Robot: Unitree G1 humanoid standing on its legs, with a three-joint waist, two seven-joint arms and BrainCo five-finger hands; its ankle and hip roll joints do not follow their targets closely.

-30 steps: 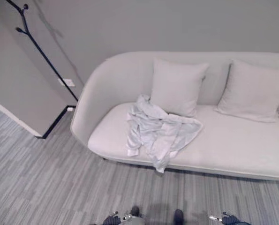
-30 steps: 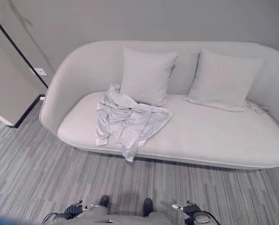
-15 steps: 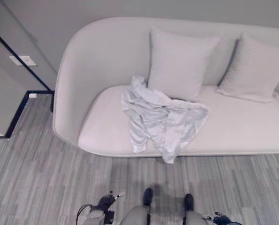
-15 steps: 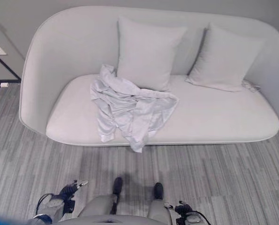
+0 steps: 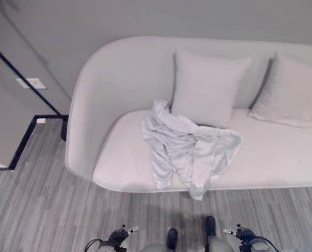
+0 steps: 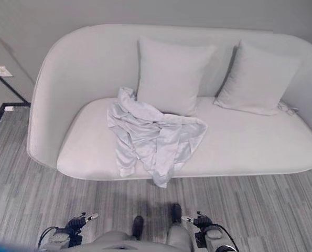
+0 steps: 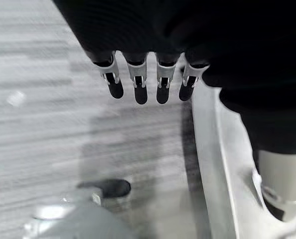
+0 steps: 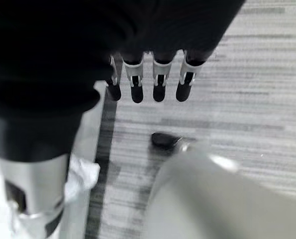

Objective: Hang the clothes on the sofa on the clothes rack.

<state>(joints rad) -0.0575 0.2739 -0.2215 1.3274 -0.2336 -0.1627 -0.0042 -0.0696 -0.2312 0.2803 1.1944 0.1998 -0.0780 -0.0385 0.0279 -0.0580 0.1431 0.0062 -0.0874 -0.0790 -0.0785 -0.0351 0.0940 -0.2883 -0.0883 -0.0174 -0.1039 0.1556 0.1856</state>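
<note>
A pale grey crumpled garment (image 5: pixel 190 152) lies on the seat of the light sofa (image 5: pixel 119 94), left of the middle, with one end hanging over the front edge. It rests against the left cushion (image 5: pixel 205 86). The black slanted pole of the clothes rack (image 5: pixel 24 77) crosses the wall at far left. My left hand (image 7: pixel 141 89) hangs low over the floor, fingers straight, holding nothing; it shows at the bottom of the left eye view (image 5: pixel 116 236). My right hand (image 8: pixel 137 87) hangs the same way, also empty (image 5: pixel 245 234).
A second cushion (image 6: pixel 258 76) leans on the sofa's right part, with a small white cable (image 6: pixel 287 108) beside it. A wall corner with black skirting (image 5: pixel 22 144) and a socket (image 5: pixel 35 83) stand left of the sofa. Striped grey floor (image 5: pixel 51 210) lies in front.
The whole picture has shifted, so the camera moved; the sofa now sits a little lower in view. The garment lies as before and both hands still hang down.
</note>
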